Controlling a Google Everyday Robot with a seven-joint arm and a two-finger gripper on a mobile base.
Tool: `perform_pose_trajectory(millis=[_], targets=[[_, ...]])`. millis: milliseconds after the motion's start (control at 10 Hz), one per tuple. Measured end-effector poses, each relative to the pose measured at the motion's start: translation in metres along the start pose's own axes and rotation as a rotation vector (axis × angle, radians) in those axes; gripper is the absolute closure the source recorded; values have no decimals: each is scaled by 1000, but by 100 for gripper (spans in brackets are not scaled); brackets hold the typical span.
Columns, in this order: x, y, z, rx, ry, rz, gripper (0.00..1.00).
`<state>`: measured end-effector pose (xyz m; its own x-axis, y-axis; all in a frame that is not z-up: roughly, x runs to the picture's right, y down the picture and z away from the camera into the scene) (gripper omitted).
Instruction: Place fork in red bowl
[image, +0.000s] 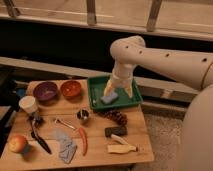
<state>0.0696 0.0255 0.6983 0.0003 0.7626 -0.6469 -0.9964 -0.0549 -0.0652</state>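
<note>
A wooden table (100, 152) is set with a purple bowl (45, 91), red bowl (71, 89), green tray (91, 96), white cup (28, 104), metal cup (83, 115), fork (64, 123), chili (83, 141), apple (17, 144) and grey cloth (66, 148). The gripper (118, 90) is held open over the tray.

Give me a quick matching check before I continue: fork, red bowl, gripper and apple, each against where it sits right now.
Things
1. fork
2. red bowl
3. gripper
4. apple

Places
A. over the green tray, jaws open, holding nothing
B. near-left corner of the table
C. at the back, right beside the purple bowl
D. flat on the table, just left of the metal cup in the camera view

Pairs: 1-D, 2-C, 3-A, 4-B
</note>
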Motion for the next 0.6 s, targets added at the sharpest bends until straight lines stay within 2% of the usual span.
perform_pose_trajectory(millis=[300, 600], targets=[[-4, 46, 0, 27, -56, -104, 23], [3, 117, 0, 8, -111, -237, 23]])
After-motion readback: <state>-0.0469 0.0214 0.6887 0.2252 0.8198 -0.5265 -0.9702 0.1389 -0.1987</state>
